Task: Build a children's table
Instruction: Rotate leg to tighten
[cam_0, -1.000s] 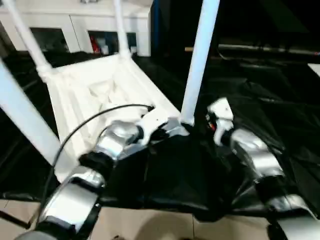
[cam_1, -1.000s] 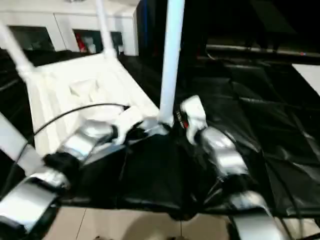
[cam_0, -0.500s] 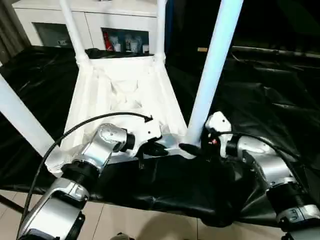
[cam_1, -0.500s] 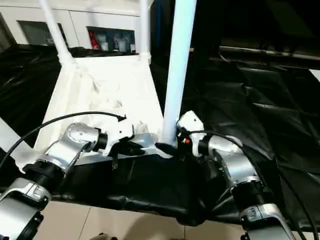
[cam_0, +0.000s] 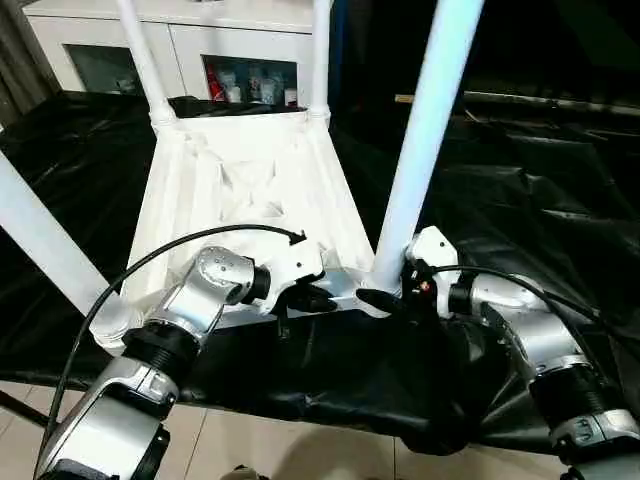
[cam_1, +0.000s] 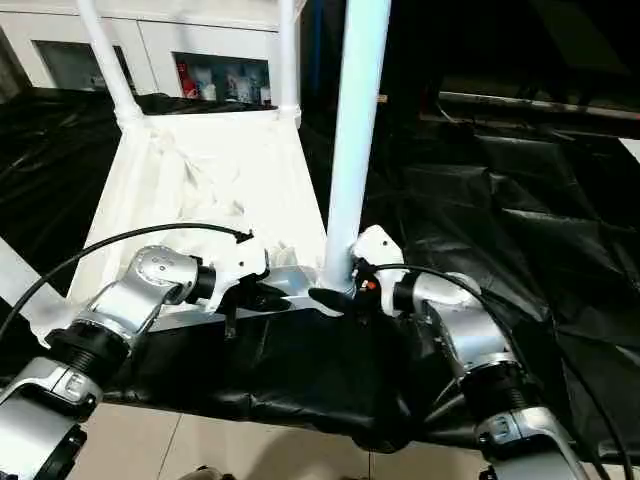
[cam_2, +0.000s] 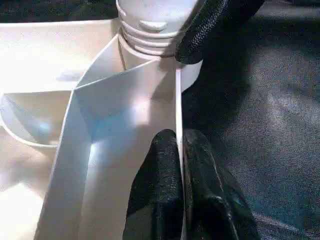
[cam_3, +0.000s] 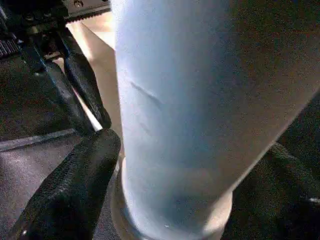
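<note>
The children's table lies upside down on the black sheet, its white ribbed tabletop (cam_0: 250, 190) facing up, with several white legs standing in the corner sockets. My left gripper (cam_0: 318, 298) is shut on the thin near rim wall of the tabletop (cam_2: 125, 125), one finger on each side of it. Beside it rises the near right leg (cam_0: 420, 150). My right gripper (cam_0: 385, 288) stands open around that leg's base (cam_3: 170, 125). One of its fingers (cam_3: 70, 190) touches the leg, while the other (cam_3: 295, 170) stands slightly off it.
A white cabinet (cam_0: 200, 40) with glass doors stands behind the table. The crinkled black sheet (cam_0: 540, 170) covers the work surface, which ends just before tiled floor (cam_0: 300, 450). A black cable (cam_0: 150, 270) loops over my left forearm. The near left leg (cam_0: 45, 240) leans at the picture's left.
The head camera has tilted, shifting the whole picture. My right gripper has drawn its fingers in a little around the near right leg's base. The left gripper keeps its hold on the rim.
</note>
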